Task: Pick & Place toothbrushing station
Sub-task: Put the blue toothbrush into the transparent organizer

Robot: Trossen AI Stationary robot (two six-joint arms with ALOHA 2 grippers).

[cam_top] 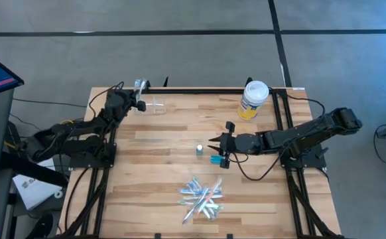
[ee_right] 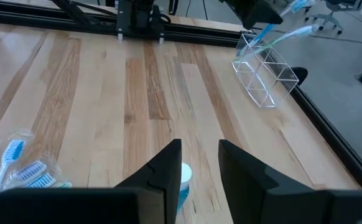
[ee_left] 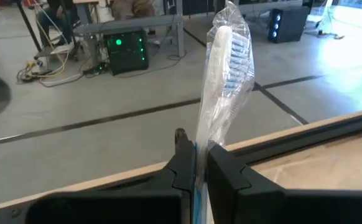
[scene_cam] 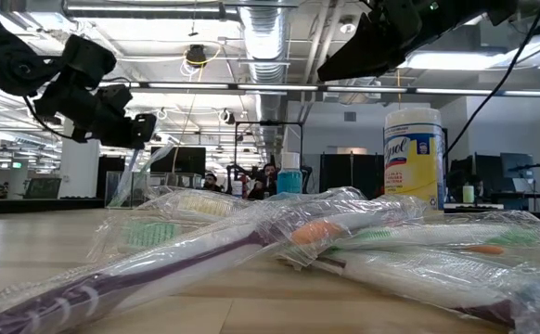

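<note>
From above, the left gripper clenches a wrapped toothbrush beside the clear cup, the pile of toothbrushes at the front middle; wrist views show the right gripper spread, empty, over the small bottle.

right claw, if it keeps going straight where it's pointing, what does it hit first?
Most likely the bare table past the small bottle: the open right claw is high and tilted well forward, so it would pass over the bottle. Farther on is the clear cup. Depth is hard to judge.
</note>
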